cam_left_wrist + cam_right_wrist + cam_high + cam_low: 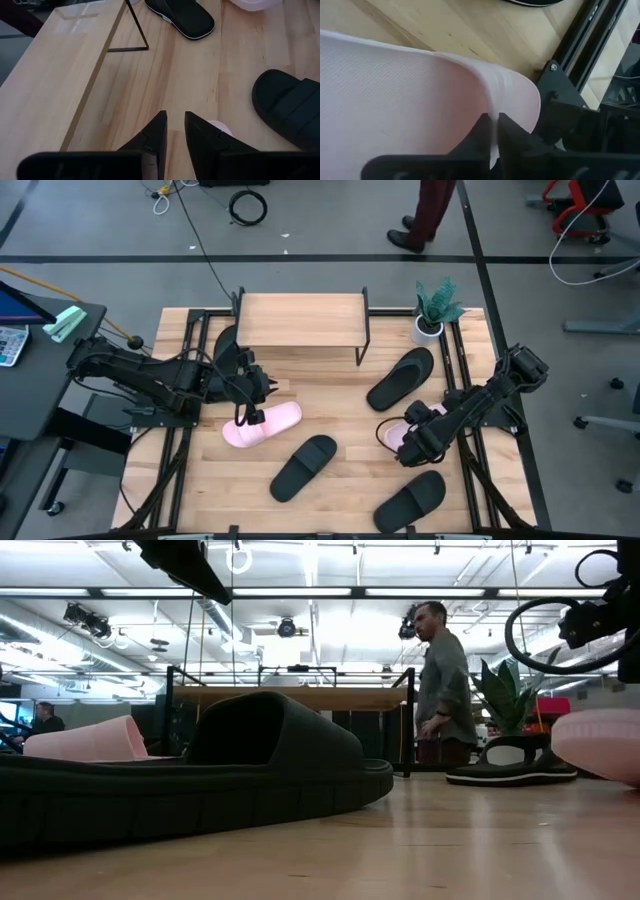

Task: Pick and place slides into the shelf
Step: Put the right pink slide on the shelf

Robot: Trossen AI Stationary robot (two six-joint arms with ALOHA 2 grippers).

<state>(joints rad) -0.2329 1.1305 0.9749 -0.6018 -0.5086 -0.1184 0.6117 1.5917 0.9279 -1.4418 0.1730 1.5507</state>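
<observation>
- Clamping the rim of a pale pink slide (420, 95), the right gripper (495, 131) has its fingers pressed nearly together on the edge, at the right side of the table (330, 385) beside the black frame rail.
- Risk, as a judgement: the grip is on a thin bit of edge only, so the soft slide could sag, swing or slip out when lifted toward the shelf (300, 318).
- Hovering over the second pink slide (262, 423) near the table's left centre, the left gripper (175, 125) shows its fingers close together with only a narrow gap and nothing between them.
- Nearest the table's front edge lie two black slides (304, 467), one at centre and another (411, 501) toward the right.
- Farther back, a third black slide (400, 377) lies between the right arm and the shelf; it could be clipped on a direct carry to the shelf.
- A fourth black slide (227, 340) sits just beside the shelf's left legs, close to the left arm.
- At the back, the shelf's plank top is bare, so no slide is placed yet; a small potted plant (434, 308) stands beside its right end and could be knocked.
- Beyond the table, a person (443, 680) stands in the room.
</observation>
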